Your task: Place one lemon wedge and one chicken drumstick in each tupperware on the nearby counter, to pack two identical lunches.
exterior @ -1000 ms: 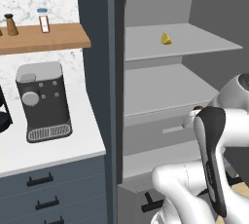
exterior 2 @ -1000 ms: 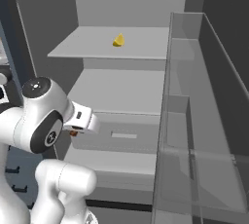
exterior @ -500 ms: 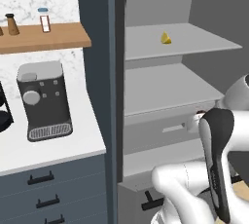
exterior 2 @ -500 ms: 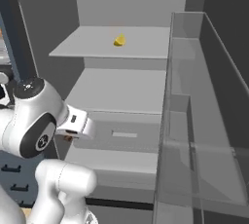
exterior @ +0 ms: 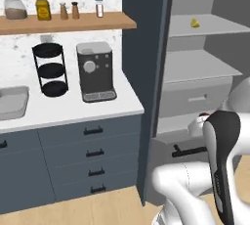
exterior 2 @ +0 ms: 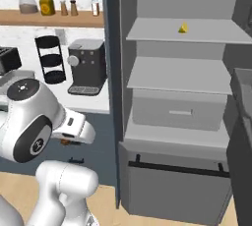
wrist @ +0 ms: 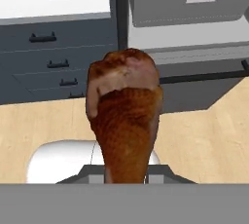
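No brand, label or writing can be read on anything here; the jars (exterior: 42,7) on the wooden shelf (exterior: 68,23) are too small to make out any lettering. The hand (wrist: 125,169) is closed tight on a chicken drumstick (wrist: 124,116), golden orange-brown, which stands up the middle of the hand view with its long axis running along the line of the hand, the knobbly paler end pointing away from the hand and the narrower end down between the fingers. Behind it in that view lie the wooden floor (wrist: 204,135), dark drawers (wrist: 53,62) and the foot of the open fridge (wrist: 189,38). In the right base view the hand (exterior 2: 66,140) sits low, in front of the drawers below the tabletop (exterior 2: 93,103) edge, with a bit of brown showing under it. The lemon wedge (exterior 2: 183,28), yellow and tiny, lies on the fridge's top shelf (exterior 2: 197,32), toward the middle of it, about midway between its front and back edges; in the left base view it (exterior: 195,23) shows on the same shelf, too small to tell which way its point faces. On the white tabletop a coffee machine (exterior: 95,71) stands near the right-hand end, beside the fridge wall, with a black three-tier rack (exterior: 51,69) to its left and a grey tupperware at the left edge.
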### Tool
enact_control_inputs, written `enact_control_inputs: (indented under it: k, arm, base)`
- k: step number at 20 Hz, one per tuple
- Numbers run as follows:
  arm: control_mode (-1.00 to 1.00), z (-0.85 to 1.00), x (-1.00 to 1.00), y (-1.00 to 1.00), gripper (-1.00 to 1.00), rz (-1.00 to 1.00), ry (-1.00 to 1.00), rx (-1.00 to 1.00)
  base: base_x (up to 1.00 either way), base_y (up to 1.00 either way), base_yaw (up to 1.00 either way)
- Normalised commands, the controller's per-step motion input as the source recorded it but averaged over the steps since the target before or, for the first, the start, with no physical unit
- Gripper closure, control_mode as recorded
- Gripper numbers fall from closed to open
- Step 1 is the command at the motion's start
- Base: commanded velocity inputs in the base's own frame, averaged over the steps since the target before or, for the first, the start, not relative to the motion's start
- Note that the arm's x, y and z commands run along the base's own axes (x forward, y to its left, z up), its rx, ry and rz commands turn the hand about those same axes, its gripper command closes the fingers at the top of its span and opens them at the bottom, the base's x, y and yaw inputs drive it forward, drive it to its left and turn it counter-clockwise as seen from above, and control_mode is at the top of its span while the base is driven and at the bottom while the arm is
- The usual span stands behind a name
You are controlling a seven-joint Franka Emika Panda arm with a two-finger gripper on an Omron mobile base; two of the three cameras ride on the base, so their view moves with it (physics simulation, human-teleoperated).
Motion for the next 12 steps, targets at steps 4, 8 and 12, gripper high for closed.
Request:
enact_control_inputs:
  k: [4, 8, 12]
  arm:
    - [1.0, 0.0, 0.0, 0.0, 1.0, 0.0, 0.0, 0.0]
    - [1.0, 0.0, 0.0, 0.0, 1.0, 0.0, 0.0, 0.0]
    - [1.0, 0.0, 0.0, 0.0, 1.0, 0.0, 0.0, 0.0]
  base:
    - [-0.5, 1.0, 0.22]
    - [0.0, 1.0, 0.18]
    - [0.36, 1.0, 0.05]
